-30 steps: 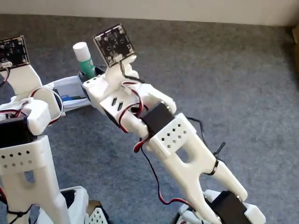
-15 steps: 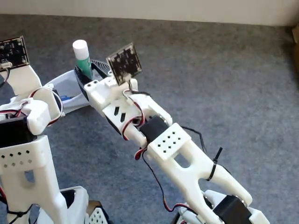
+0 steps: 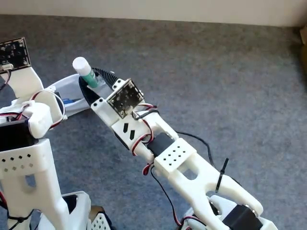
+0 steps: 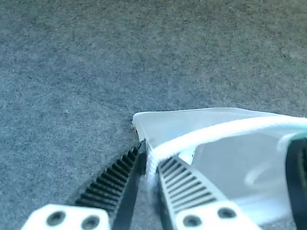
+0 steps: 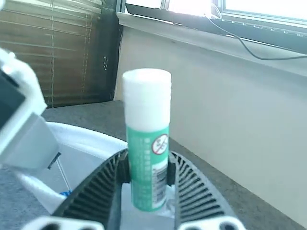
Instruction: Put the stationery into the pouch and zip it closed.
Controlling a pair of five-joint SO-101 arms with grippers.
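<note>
On grey carpet (image 3: 216,72), a translucent white plastic pouch (image 4: 230,143) is lying open, the left gripper (image 4: 146,155) pinching its rim with jaws narrow. The right gripper (image 5: 146,165) is clamping a green, white-capped glue stick (image 5: 146,120) just above the pouch. Its label is showing a red circle symbol; the print is unreadable.

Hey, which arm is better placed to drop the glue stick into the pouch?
Right. The right pincer grips the glue stick over the pouch; the left pincer is shut on the pouch's edge.

Green glue stick (image 5: 146,158), white cap; translucent white pouch (image 4: 168,125); grey flecked carpet (image 3: 216,72); ribbed black fingers (image 5: 93,191); white arms (image 3: 201,179).
</note>
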